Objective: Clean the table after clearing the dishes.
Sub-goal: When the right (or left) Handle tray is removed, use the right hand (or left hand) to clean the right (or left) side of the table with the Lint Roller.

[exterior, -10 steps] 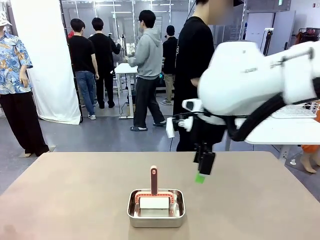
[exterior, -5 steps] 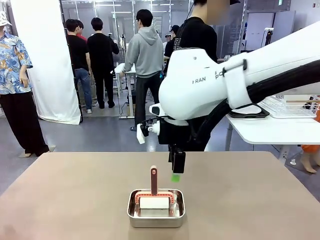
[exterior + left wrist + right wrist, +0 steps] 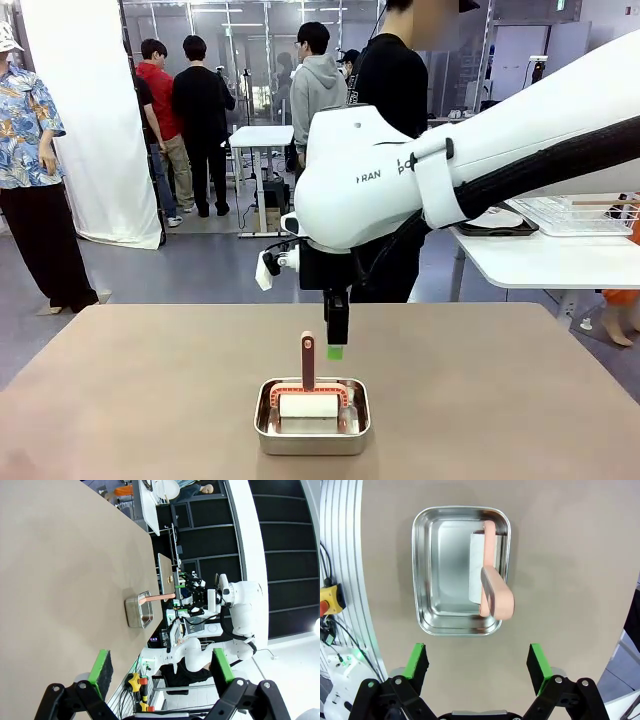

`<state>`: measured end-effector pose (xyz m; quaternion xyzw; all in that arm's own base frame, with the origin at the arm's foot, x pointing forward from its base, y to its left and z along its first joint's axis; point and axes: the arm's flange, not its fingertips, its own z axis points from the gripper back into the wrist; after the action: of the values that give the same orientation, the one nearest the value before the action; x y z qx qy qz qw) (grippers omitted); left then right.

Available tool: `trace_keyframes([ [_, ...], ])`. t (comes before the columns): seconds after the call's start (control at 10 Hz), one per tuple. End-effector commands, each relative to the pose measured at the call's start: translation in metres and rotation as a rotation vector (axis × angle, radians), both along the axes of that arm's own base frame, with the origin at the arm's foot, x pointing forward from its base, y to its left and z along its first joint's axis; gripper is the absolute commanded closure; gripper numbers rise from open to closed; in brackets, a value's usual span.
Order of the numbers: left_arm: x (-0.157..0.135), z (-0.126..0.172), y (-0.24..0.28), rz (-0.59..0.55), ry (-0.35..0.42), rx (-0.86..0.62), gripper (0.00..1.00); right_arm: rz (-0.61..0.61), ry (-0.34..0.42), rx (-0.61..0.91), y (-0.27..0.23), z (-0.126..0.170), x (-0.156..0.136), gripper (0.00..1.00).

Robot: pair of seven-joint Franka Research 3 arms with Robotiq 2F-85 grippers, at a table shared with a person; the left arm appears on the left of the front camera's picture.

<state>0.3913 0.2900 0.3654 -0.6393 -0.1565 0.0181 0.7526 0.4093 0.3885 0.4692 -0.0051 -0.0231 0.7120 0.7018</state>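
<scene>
The taupe table (image 3: 140, 400) carries a steel pan (image 3: 312, 432) with a lint roller in it: pink handle (image 3: 307, 360) upright, white roll (image 3: 308, 405) lying flat. My right gripper (image 3: 336, 348) hangs open just behind and right of the handle. From above, its green pads (image 3: 417, 660) stand beside the pan (image 3: 422, 570), with the handle (image 3: 496, 594) ahead of them. My left gripper (image 3: 161, 666) is open and holds nothing, off the table's edge, far from the pan (image 3: 132, 612). A white plate on a dark tray (image 3: 497, 222) rests on the white side table.
The white side table (image 3: 560, 262) with a wire rack (image 3: 580, 212) stands at the right beyond the big table. A person in black (image 3: 392, 80) stands at the far side behind my right arm. Several people stand farther back.
My right arm has swung from the right toward the middle, bringing its open gripper close to the roller handle. The pan and roller have not moved.
</scene>
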Motion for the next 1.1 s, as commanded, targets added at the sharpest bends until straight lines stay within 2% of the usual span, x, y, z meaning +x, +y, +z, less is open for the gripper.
trace_keyframes([
  [0.0, -0.003, 0.000, 0.000, 0.006, 0.000, -0.002, 0.00, -0.010, -0.027, -0.015, 0.016, -0.005, 0.000, 0.00],
  [0.4, -0.003, 0.000, 0.000, 0.006, 0.000, -0.002, 0.00, 0.009, -0.025, -0.036, 0.033, -0.023, 0.001, 0.00],
  [1.0, -0.003, 0.000, 0.000, 0.006, 0.000, -0.002, 0.00, -0.009, -0.062, -0.035, 0.048, -0.048, 0.004, 0.00],
])
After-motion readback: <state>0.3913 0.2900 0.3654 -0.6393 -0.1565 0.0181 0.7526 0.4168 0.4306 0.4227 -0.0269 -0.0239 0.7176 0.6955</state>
